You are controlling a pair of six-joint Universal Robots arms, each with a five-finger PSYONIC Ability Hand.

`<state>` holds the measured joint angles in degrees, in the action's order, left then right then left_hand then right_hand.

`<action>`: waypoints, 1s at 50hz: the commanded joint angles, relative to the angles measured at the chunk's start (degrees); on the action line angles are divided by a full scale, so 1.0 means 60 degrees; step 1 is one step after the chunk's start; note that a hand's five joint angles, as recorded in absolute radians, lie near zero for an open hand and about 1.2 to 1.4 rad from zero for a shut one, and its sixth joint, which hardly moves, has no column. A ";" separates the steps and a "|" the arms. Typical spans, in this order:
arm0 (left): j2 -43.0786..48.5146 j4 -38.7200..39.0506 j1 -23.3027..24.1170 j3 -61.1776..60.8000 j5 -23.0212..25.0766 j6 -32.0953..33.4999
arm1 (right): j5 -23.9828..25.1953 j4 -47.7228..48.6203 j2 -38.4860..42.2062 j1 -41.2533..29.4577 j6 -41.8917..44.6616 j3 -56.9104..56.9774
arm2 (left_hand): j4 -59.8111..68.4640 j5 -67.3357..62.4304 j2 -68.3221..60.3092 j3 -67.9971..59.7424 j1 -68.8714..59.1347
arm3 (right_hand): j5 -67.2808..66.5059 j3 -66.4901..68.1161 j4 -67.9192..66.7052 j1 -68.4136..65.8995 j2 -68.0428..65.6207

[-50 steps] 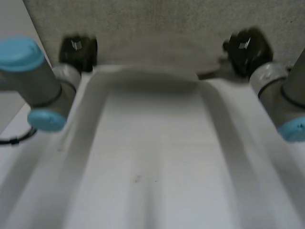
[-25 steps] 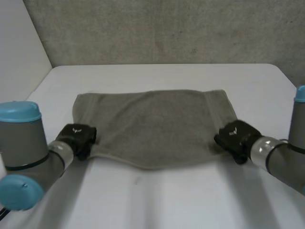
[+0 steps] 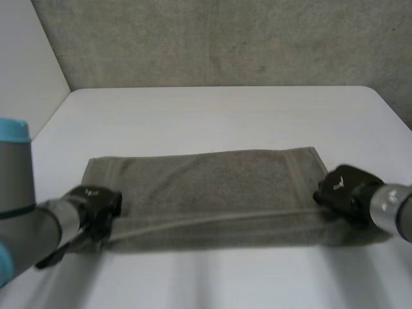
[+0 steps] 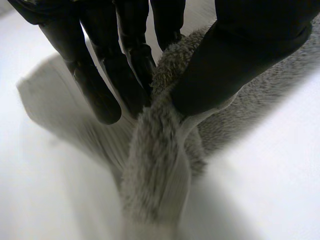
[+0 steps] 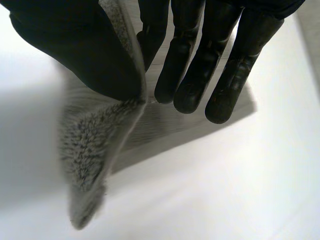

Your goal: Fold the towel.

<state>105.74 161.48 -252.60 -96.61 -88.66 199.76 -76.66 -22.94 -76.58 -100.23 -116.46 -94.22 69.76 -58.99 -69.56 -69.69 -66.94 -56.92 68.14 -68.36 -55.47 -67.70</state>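
The grey towel (image 3: 212, 193) lies across the white table (image 3: 219, 109), doubled over, with its upper layer's edge running along the near side. My left hand (image 3: 96, 205) pinches the towel's near left corner (image 4: 160, 145) between thumb and fingers. My right hand (image 3: 344, 188) pinches the near right corner (image 5: 95, 145) the same way. Both corners hang a little above the lower layer.
A grey wall stands behind the table's far edge. Bare table surface lies beyond the towel and in front of it. The table's left edge runs close to my left arm (image 3: 26, 225).
Both hands have drawn the towel's near corners back toward me and down, laying the towel on the table. The towel now looks narrower and sits nearer the front.
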 commanded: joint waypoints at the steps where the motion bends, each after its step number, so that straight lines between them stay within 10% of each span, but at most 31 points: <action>1: 0.2338 0.1036 0.0029 0.2604 -0.0047 0.0002 | -0.0361 0.2426 0.2023 -0.0607 -0.1213 0.1754 | 0.1707 -0.1834 -0.1740 -0.1718 -0.2177 | -0.2179 0.1976 -0.1939 -0.4088 -0.2051; 18: 0.6767 0.1242 0.0132 0.8689 -0.0926 0.0002 | -0.0845 0.6533 0.6345 -0.1342 -0.1114 0.5242 | 0.1707 -0.1834 -0.1740 -0.1718 -0.2177 | -0.2179 0.1976 -0.1939 -0.4088 -0.2051; 19: 0.6984 0.1256 0.0132 0.8950 -0.0926 0.0002 | -0.1034 0.6519 0.6609 -0.1342 -0.0997 0.5506 | -0.1981 0.1853 0.1948 0.1970 0.1510 | 0.3168 -0.3371 0.3408 0.1259 0.3296; 20: 0.7132 0.1256 0.0117 0.9156 -0.0955 0.0017 | -0.1036 0.6519 0.6612 -0.1342 -0.0996 0.5509 | -0.8568 0.8440 0.8535 0.8557 0.8097 | 0.3221 -0.3424 0.3461 0.1313 0.3350; 21: 0.7133 0.1256 0.0117 0.9158 -0.0955 0.0017 | -0.1355 0.6504 0.6800 -0.1386 -0.0924 0.5668 | -0.8634 0.8506 0.8601 0.8623 0.8163 | 0.9487 -0.9691 0.9727 0.7579 0.9616; 23: 0.7192 0.1315 0.0132 0.9304 -0.0941 0.0002 | -0.1735 0.6519 0.6889 -0.1473 -0.0865 0.5757 | -0.9532 0.9404 0.9498 0.9520 0.9061 | 0.9487 -0.9691 0.9727 0.7579 0.9616; 50: 0.3107 0.1505 0.0425 0.5325 -0.0312 -0.0130 | -0.0084 0.4028 0.2378 -0.0771 -0.4043 0.2725 | -0.9960 0.9832 0.9927 0.9949 0.9489 | 0.9487 -0.9691 0.9727 0.7579 0.9616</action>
<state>128.83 170.72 -250.02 -56.34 -92.29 199.11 -80.45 9.22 -60.06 -106.85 -139.05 -76.28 9.65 -1.70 -9.52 -9.65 -10.38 -3.49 12.30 -13.44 -12.30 -13.32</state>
